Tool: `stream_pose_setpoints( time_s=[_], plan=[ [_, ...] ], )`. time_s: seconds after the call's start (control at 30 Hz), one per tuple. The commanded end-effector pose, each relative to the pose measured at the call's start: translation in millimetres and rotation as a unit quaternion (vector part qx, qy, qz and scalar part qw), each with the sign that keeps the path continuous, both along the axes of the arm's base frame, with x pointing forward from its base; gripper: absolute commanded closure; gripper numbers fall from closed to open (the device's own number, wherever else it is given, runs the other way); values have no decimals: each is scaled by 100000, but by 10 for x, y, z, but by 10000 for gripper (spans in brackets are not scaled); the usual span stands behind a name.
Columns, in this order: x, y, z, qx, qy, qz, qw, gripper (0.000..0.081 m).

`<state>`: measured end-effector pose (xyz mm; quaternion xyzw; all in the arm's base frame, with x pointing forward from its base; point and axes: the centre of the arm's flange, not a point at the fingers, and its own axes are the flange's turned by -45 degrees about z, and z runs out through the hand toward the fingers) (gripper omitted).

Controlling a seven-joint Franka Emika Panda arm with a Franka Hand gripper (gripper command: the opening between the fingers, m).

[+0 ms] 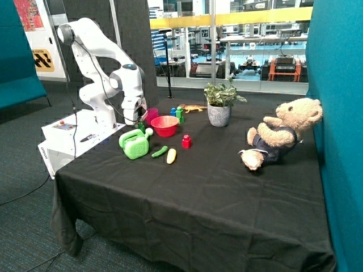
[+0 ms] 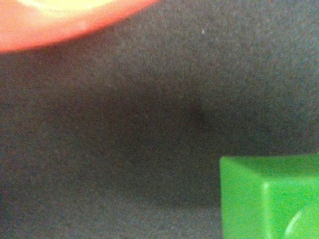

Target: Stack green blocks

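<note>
I have the claw low over the surface behind the watering can, near the red bowl. One green block sits just under the wrist; the other stands beyond the bowl. I cannot tell if the claw is apart. Pickup seems underway; next I'd centre on the near block.

White rounded arm (black cable)
</note>
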<state>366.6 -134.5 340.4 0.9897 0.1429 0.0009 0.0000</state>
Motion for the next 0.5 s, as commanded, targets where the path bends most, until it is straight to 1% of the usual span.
stream_pose_setpoints(
  time_s=[0.0, 0.27, 0.47],
  plan=[
    [157, 11, 235, -8, 88, -273, 100000, 808],
    [257, 40, 424, -8, 88, -164, 100000, 808],
    [289, 97, 517, -8, 88, 225, 100000, 808]
  ],
)
